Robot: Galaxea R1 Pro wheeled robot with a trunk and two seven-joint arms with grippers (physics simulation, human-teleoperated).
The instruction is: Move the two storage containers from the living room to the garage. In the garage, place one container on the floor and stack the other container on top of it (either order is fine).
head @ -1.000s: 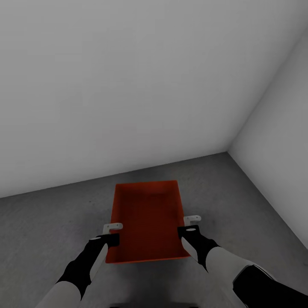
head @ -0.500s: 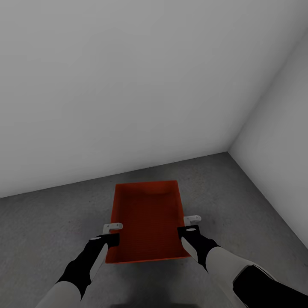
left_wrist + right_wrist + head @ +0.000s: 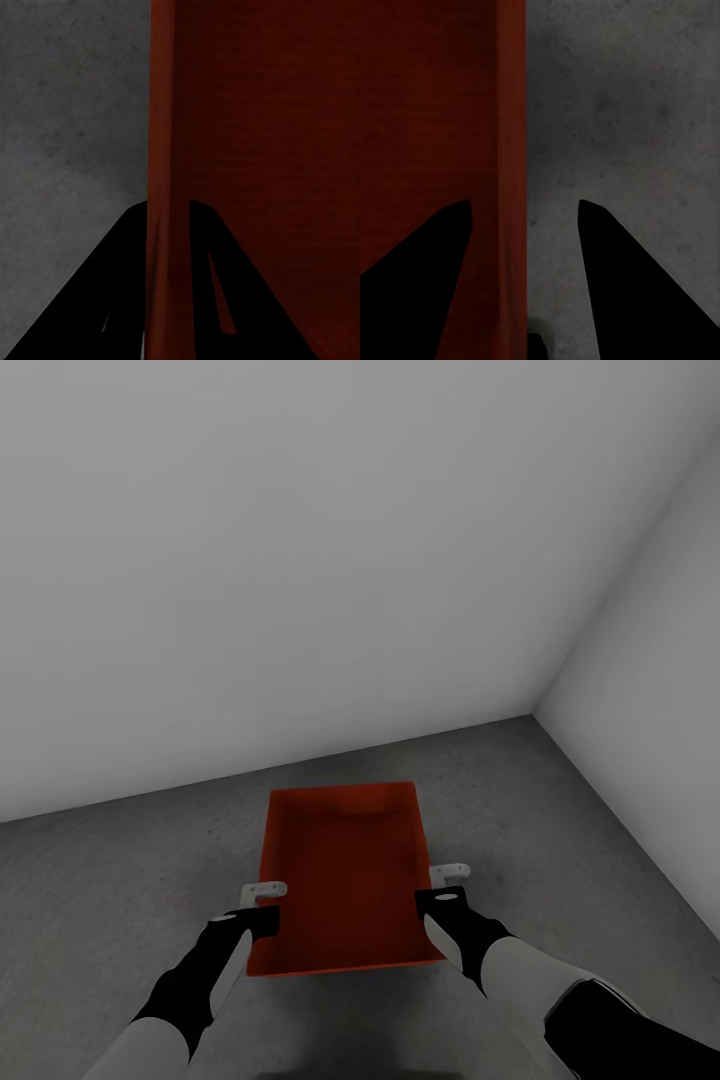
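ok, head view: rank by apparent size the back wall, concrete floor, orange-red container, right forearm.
1. Back wall, largest by far.
2. Concrete floor.
3. Orange-red container.
4. Right forearm. The forearm is cut by the frame edge and nearer the camera.

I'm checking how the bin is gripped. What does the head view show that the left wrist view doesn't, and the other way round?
The head view takes in the whole storage container, open-topped and empty, with the right gripper at one long side and two grey-white walls meeting in a corner behind it. The left wrist view adds the close detail: the left gripper has its jaws pressed against both faces of the container's side wall. Both views show the red container and the dark concrete floor.
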